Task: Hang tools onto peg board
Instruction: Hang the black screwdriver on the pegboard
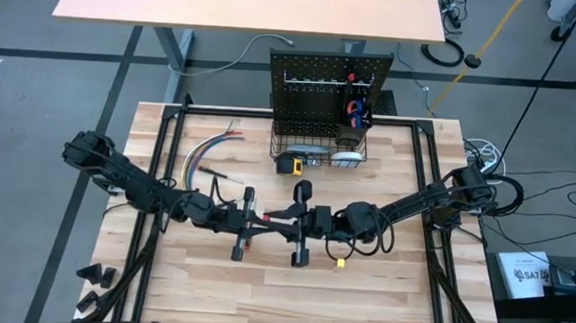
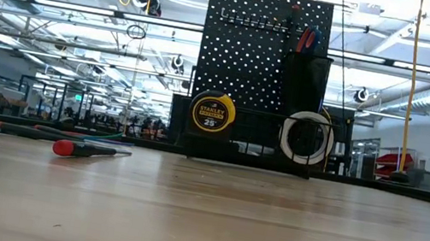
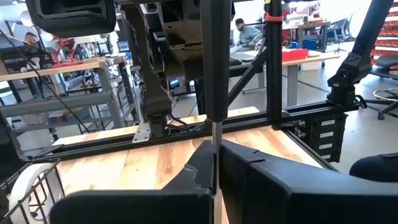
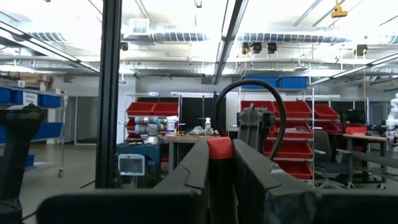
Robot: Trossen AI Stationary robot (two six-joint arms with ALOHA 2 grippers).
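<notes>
Above mid-table, the left gripper (image 1: pixel 264 221) pinches a screwdriver's shaft (image 3: pixel 215 134) while the right gripper (image 1: pixel 294 220) clamps its red-and-black handle (image 4: pixel 219 149); an early release risks dropping it short of the peg board (image 1: pixel 330 89)

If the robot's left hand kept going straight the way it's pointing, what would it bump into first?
Most likely the right hand. The left hand points across the table right at it, and both are shut on the same screwdriver, with little room between them. How high each one sits is hard to judge from above.
</notes>
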